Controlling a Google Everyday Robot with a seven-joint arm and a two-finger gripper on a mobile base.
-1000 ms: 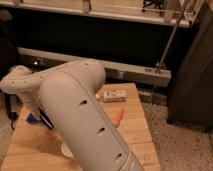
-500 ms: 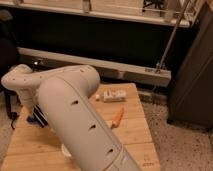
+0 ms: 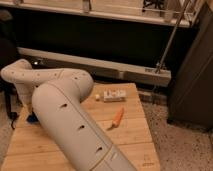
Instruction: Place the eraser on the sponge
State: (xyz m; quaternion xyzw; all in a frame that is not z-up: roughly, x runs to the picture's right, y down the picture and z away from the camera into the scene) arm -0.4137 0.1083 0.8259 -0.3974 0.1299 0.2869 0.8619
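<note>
Moved: arm [image 3: 65, 115] has swung slightly toward the left of the view since a second ago, baring more bench around the orange stick.
Arm: one, white, bulky, reaching from the bottom of the view up across the left half of the bench, then bending down at the left edge.
Bench: [image 3: 135, 135] one, wooden slats.
Pack: [image 3: 114, 96] one, white oblong with dark label marks, lying flat near the far edge.
Stick: [image 3: 117, 117] one, orange, lying slanted near the pack, apart from it.
Sponge: [image 3: 33, 119] one, only a blue patch showing at the left edge, right beside the arm.
Ball: [image 3: 97, 97] one, small, pale yellow, just beside the pack's left end.
Gripper: hidden behind the arm, low at the left by the sponge; fingers together; what they hold cannot be told.
Eraser: hidden, place cannot be told.
</note>
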